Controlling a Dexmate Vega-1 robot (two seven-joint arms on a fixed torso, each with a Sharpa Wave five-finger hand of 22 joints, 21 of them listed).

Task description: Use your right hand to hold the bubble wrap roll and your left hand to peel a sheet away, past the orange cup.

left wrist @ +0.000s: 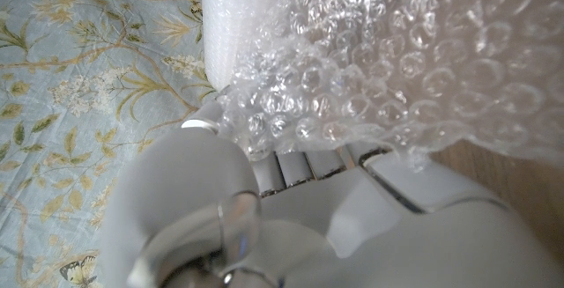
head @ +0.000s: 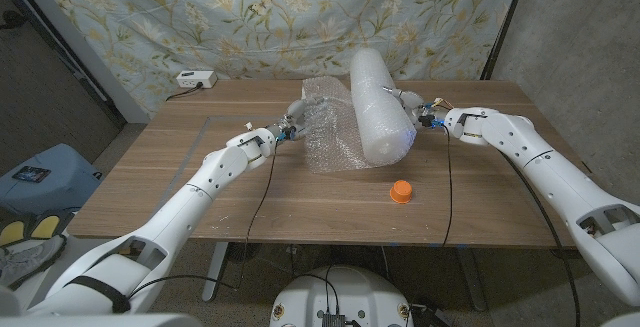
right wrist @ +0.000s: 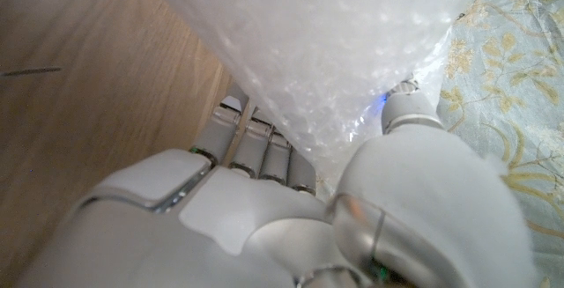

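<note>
Peeling underway: right hand grips bubble wrap roll, left hand pinches sheet edge. Next, I'd judge: left hand lets go of sheet edge, w/ roll pinned.

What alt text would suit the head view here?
Right robot hand holds a bubble wrap roll above a wooden table while the left robot hand grips its peeled sheet. An orange cup stands nearer the camera.

Your left hand fingertips are hidden under the bubble wrap sheet; the grip you cannot judge.
</note>
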